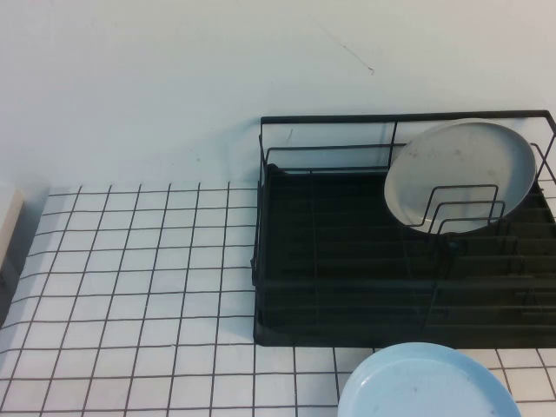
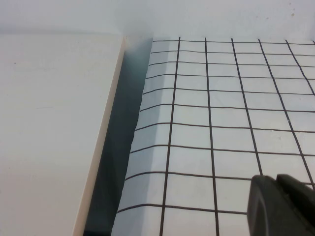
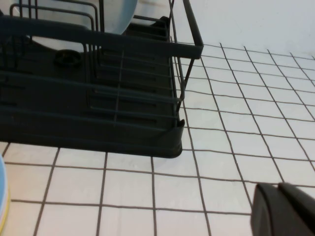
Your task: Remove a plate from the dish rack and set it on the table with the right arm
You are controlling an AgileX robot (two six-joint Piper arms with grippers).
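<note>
The pale grey plate (image 1: 460,174) stands tilted on edge among the wire dividers at the back right of the black dish rack (image 1: 347,261). The rack sits on the gridded table (image 1: 130,287). Neither arm shows in the high view. In the right wrist view the rack's corner (image 3: 98,113) and part of the plate (image 3: 118,14) lie ahead. My right gripper (image 3: 279,186) is shut and empty, low over the table, apart from the rack. My left gripper (image 2: 275,178) is shut and empty over the table near its left edge.
A light blue plate (image 1: 426,387) lies flat on the table in front of the rack, at the near right; its edge shows in the right wrist view (image 3: 2,196). A white block (image 2: 49,123) borders the table's left edge.
</note>
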